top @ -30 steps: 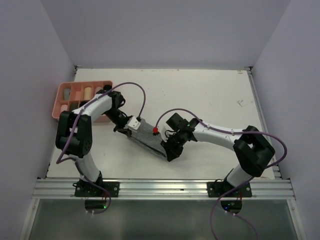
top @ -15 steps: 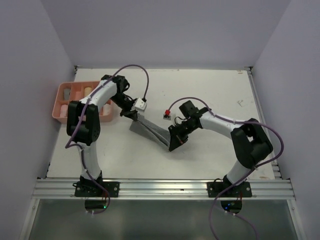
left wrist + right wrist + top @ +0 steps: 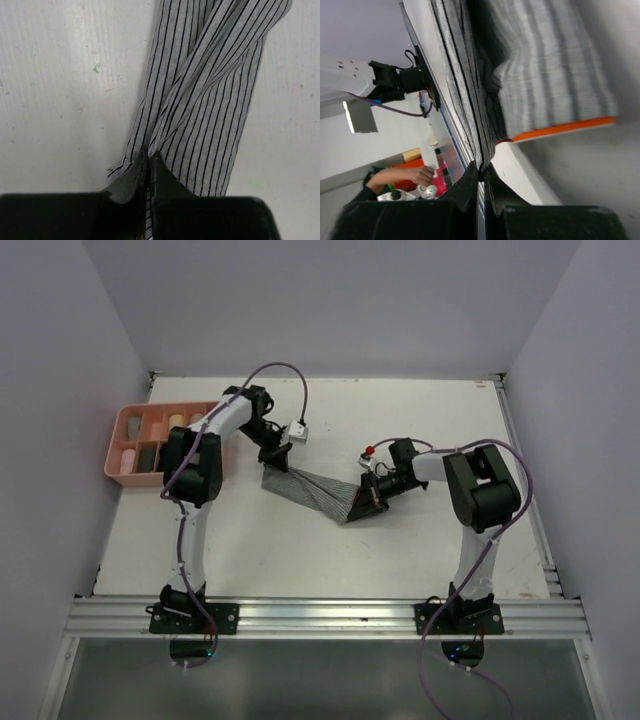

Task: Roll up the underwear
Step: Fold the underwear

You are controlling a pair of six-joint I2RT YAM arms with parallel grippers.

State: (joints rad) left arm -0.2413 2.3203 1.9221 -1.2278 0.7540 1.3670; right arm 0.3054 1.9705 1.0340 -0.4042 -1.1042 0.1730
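Note:
One grey striped underwear (image 3: pixel 315 492) is stretched in a sagging band across the middle of the table between both arms. My left gripper (image 3: pixel 272 460) is shut on its left end; in the left wrist view the striped cloth (image 3: pixel 210 100) runs away from the pinched jaws (image 3: pixel 148 156). My right gripper (image 3: pixel 368 496) is shut on the right end, where the dark waistband (image 3: pixel 470 100) with an orange edge (image 3: pixel 560 128) enters the closed jaws (image 3: pixel 481 167).
A pink compartment tray (image 3: pixel 128 422) holding several rolled garments sits at the table's left edge, just behind the left arm. The table's metal front rail (image 3: pixel 320 615) runs along the near edge.
Both arms have swung away from the front edge toward the back, carrying the striped underwear with them. Both grips stayed shut.

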